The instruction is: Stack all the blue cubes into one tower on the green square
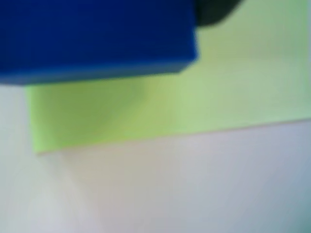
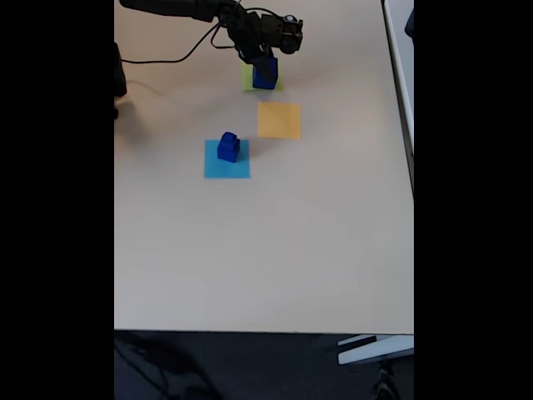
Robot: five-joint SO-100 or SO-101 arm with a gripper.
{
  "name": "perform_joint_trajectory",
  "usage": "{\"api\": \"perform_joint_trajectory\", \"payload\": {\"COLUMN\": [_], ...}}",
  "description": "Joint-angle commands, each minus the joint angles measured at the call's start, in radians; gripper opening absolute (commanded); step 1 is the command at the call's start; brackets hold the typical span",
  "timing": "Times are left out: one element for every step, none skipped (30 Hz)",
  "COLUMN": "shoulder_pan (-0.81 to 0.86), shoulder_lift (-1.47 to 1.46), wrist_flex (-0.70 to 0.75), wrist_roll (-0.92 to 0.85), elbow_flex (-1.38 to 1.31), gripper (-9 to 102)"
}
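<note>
the large blue cube (image 2: pixel 266 73) is seen over the green square (image 2: pixel 247 77) near the table's (image 2: pixel 333 233) far edge; the gripper's grip cannot be told. it should be lowered flat and centred before release.

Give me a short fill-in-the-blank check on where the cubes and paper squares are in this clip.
1. The large blue cube under the gripper is over the ____ square.
2. The two stacked blue cubes stand on the light ____ square.
3. The orange-yellow square has ____ cubes on it.

Missing words: green; blue; no
</note>
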Motion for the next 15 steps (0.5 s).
{"api": "perform_joint_trajectory", "payload": {"shoulder_pan": [-0.031,-0.037,-0.041,-0.046,-0.049,-0.051,-0.054,-0.055,-0.055,-0.055,-0.054,-0.052,-0.048,-0.044,-0.041], "shoulder_lift": [0.017,0.008,0.000,-0.006,-0.012,-0.017,-0.021,-0.026,-0.032,-0.034,-0.035,-0.035,-0.035,-0.035,-0.035], "wrist_flex": [0.002,0.002,0.000,0.000,0.000,0.000,0.000,-0.002,-0.005,-0.006,-0.006,-0.006,-0.008,-0.009,-0.009], "wrist_roll": [0.026,0.035,0.043,0.049,0.054,0.057,0.058,0.061,0.063,0.061,0.058,0.055,0.049,0.044,0.037], "elbow_flex": [-0.028,-0.031,-0.035,-0.037,-0.040,-0.043,-0.044,-0.044,-0.044,-0.044,-0.044,-0.041,-0.040,-0.038,-0.038], "gripper": [11,11,11,11,11,11,11,11,11,11,11,11,11,11,12]}}
